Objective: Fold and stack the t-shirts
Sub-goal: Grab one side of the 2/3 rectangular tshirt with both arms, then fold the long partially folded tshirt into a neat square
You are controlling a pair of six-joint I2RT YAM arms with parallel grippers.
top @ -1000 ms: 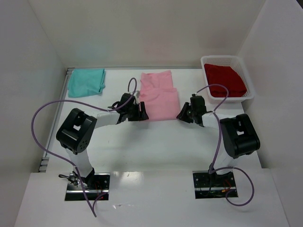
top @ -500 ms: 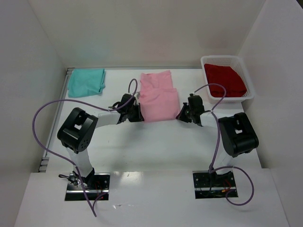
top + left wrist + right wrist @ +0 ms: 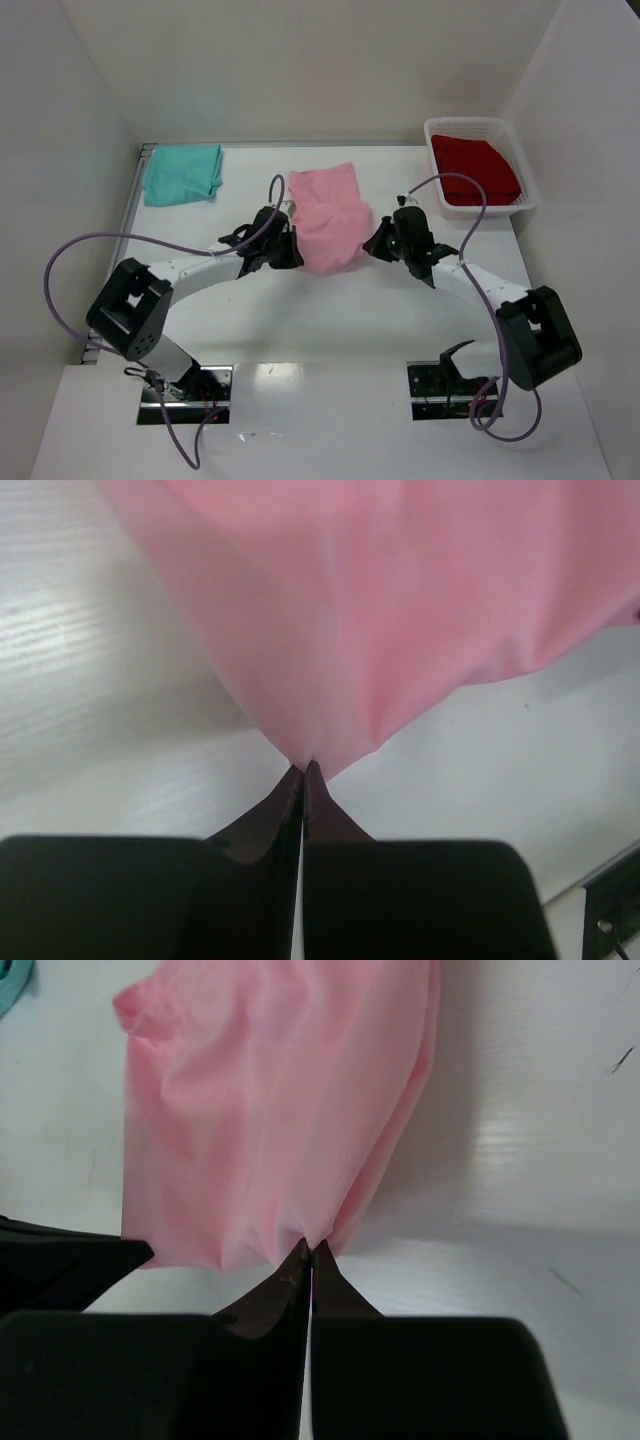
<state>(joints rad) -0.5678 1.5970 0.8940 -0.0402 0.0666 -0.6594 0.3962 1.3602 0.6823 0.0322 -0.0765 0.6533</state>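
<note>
Item, change noted: the left fingers (image 3: 299, 786), which stood apart beside the cloth a second ago, are now pinched flat together on the near left corner of the pink t-shirt (image 3: 328, 218). The right fingers (image 3: 307, 1261), also parted a moment earlier, are now closed just as tight on its near right corner. Both arms have lifted and drawn back a little, and the shirt's near edge has drawn in and gathered into soft creases between the two grips, seemingly raised off the surface. Reading: the pinch for a fold is made, likely to carry the near hem toward the far edge; this shirt is neither folded small nor stacked yet. Item, other stock: teal t-shirt (image 3: 182, 173), folded, at the far left corner; pink t-shirt at the middle, nearer the far edge; red t-shirt (image 3: 474, 170) inside a white mesh basket (image 3: 529, 203) at the far right corner. Item, surface: white, smooth, faintly scuffed. Item, room: plain white walls (image 3: 330, 70) enclosing the left, far and right sides; purple cables (image 3: 70, 270) looping from each arm.
</note>
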